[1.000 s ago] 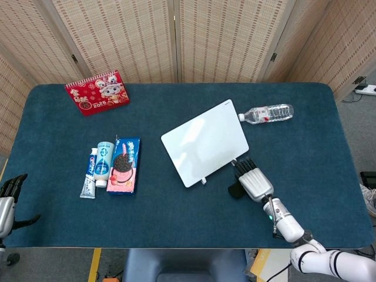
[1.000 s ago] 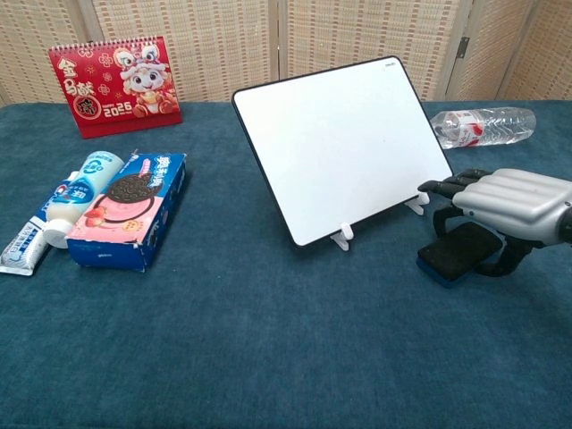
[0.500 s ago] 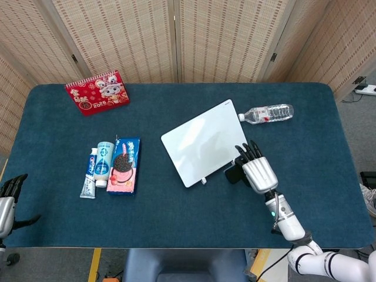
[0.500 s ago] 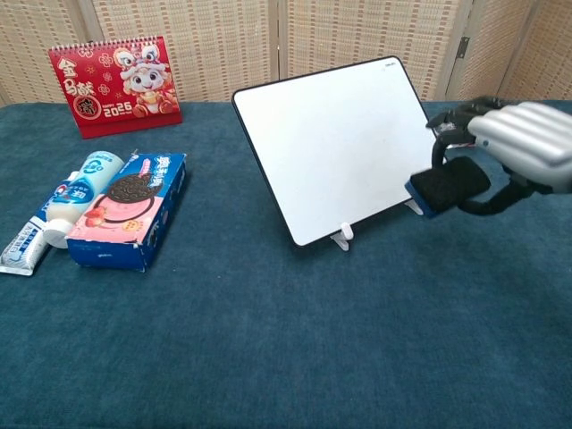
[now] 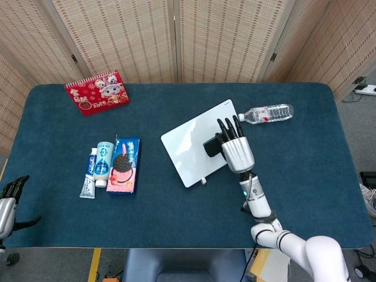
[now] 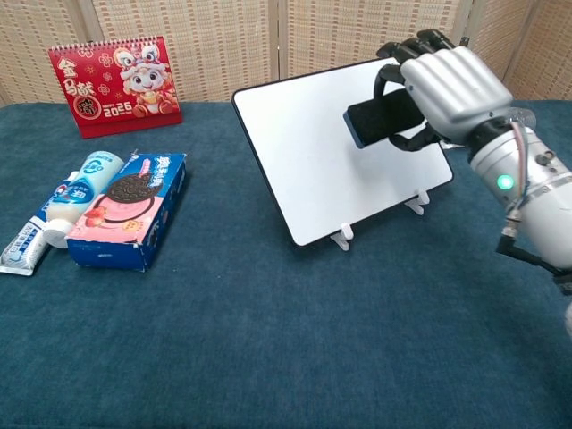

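Lifted from the tabletop within the past second, the right hand (image 6: 444, 85) now carries the dark eraser (image 6: 382, 117) up in front of the whiteboard (image 6: 331, 152), its thumb and index finger pinching the block and the eraser's face against or just off the white surface, which of the two cannot be told; the whiteboard stands tilted on small clips near the middle of the blue table (image 5: 176, 211); seen from the head camera, the same right hand (image 5: 233, 148) covers the board's right half, the eraser (image 5: 211, 146) showing beside its thumb; a water bottle (image 5: 268, 113) lies on its side just beyond the board's far corner; at the table's left, a toothpaste tube (image 5: 90, 174), a white bottle (image 5: 103, 163) and a cookie box (image 5: 125, 165) lie side by side; a red desk calendar (image 5: 97, 92) stands at the far left corner; the left hand (image 5: 9, 197) hangs at the table's near left edge, fingers loosely apart, holding nothing.
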